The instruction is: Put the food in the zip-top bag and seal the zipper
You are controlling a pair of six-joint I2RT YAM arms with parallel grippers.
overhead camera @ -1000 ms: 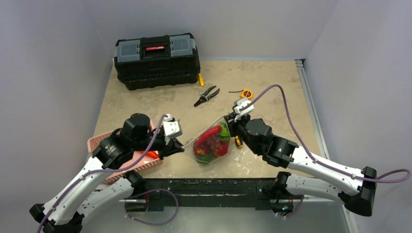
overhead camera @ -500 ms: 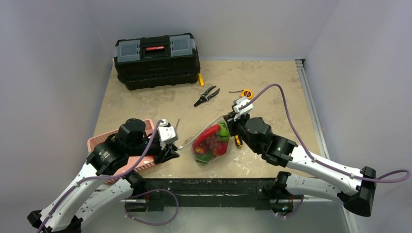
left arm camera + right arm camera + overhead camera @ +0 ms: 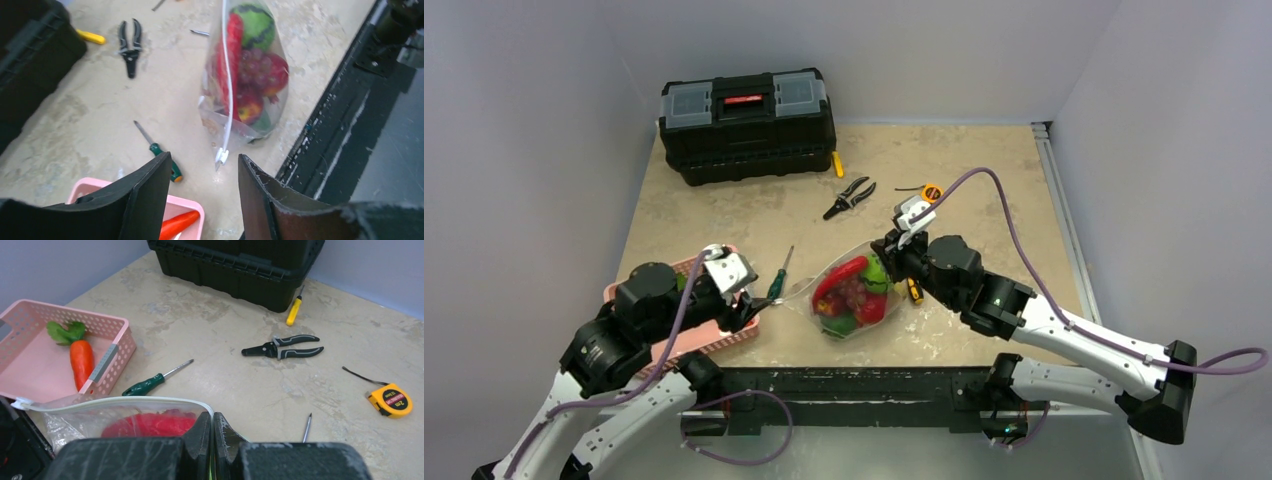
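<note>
Right hand pinches zipper; tape measure reads "2m".

- The clear plastic zip-top bag lies between my left gripper and my right gripper, with glossy toy food inside it.
- The pink plastic basket sits left of the bag, with an orange toy carrot in it.
- A green-handled screwdriver lies between basket and bag.
- Behind the bag lie black pliers and, to their right, a yellow tape measure.
- The black plastic toolbox stands behind-left of those.

Clear crinkly plastic bag (glossy food inside).
</note>
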